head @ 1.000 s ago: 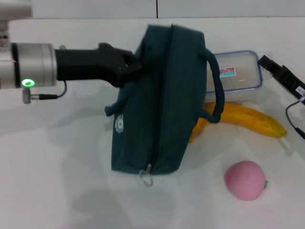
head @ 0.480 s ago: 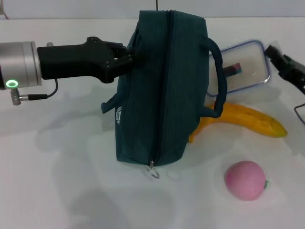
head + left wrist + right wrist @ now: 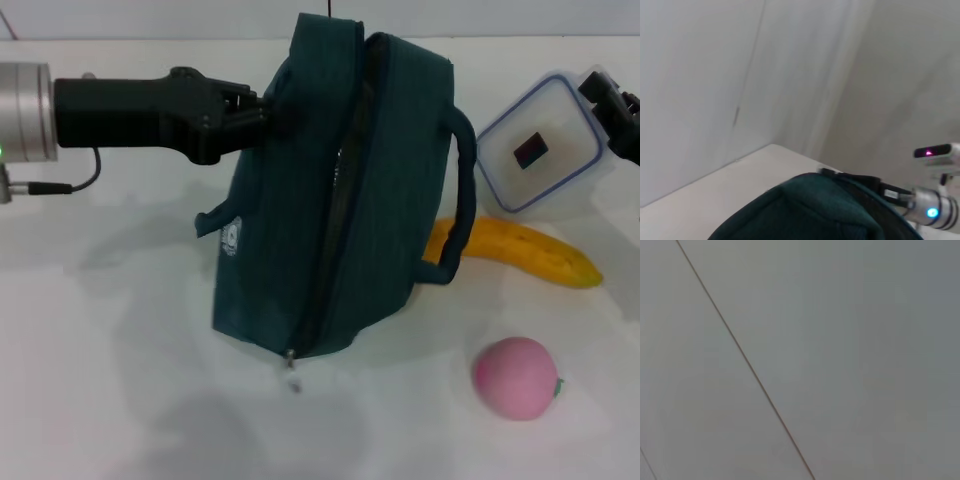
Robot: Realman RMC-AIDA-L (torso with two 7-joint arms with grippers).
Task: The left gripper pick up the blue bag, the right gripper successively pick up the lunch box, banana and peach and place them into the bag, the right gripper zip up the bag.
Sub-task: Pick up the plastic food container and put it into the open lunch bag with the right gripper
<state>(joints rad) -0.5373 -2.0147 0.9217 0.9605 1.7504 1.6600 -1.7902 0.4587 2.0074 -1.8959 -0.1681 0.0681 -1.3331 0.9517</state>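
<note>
At right, right gripper (image 3: 610, 100) pinching lunch box (image 3: 540, 145) — now higher, tilted; left gripper (image 3: 262, 108) grips blue bag (image 3: 330, 200).

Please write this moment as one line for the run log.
left tool: holds blue bag | right tool: holds lunch box tilted | banana, peach: on table

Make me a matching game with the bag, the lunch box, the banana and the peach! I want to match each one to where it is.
Things:
1. blue bag
2. lunch box
3. banana
4. peach

Places:
A. alone on the table, nearest the camera
B. lying on the table, one end hidden behind the bag
C. held at its upper edge by the left gripper
D. tipped up off the table at the right gripper

Pairs: 1-C, 2-D, 3-B, 4-A
</note>
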